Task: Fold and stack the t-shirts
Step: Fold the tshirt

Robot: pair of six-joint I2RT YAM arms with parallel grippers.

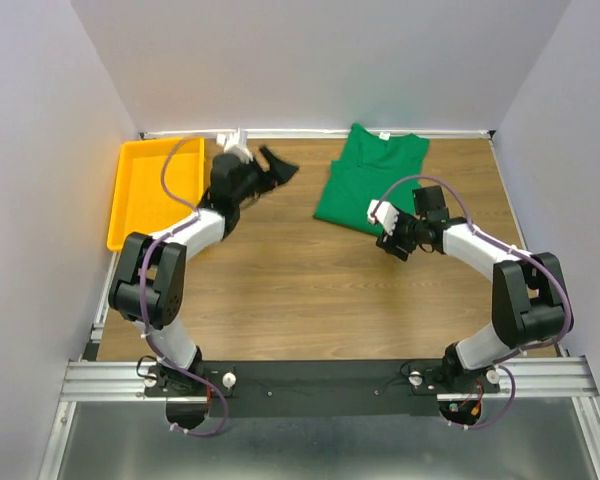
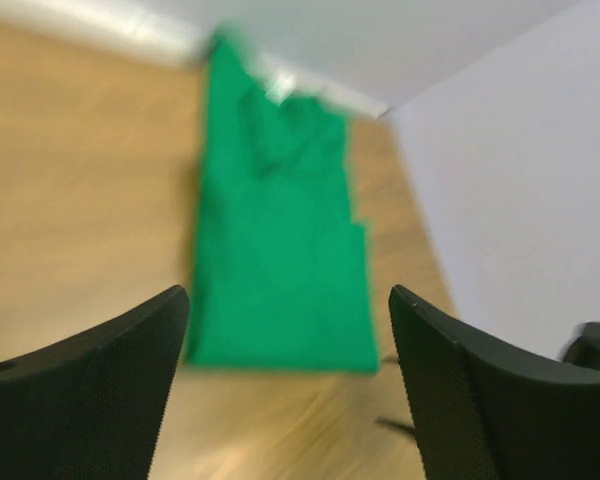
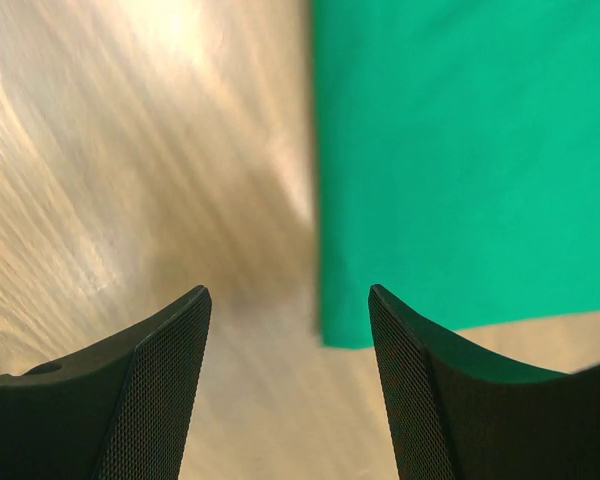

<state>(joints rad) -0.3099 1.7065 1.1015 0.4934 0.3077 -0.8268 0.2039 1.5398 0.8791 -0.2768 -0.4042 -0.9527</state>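
The plain green cloth t-shirt (image 1: pixel 370 182) lies on the wooden desk (image 1: pixel 280 280), just ahead and to the left of my right pincer (image 1: pixel 394 240), its long axis running away from it. That pincer hangs wide and empty, nearer than my left pincer (image 1: pixel 278 164), which is likewise wide and empty.

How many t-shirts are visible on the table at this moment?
1. The green t-shirt lies folded at the far side of the table, right of centre. Another beneath it could be hidden.
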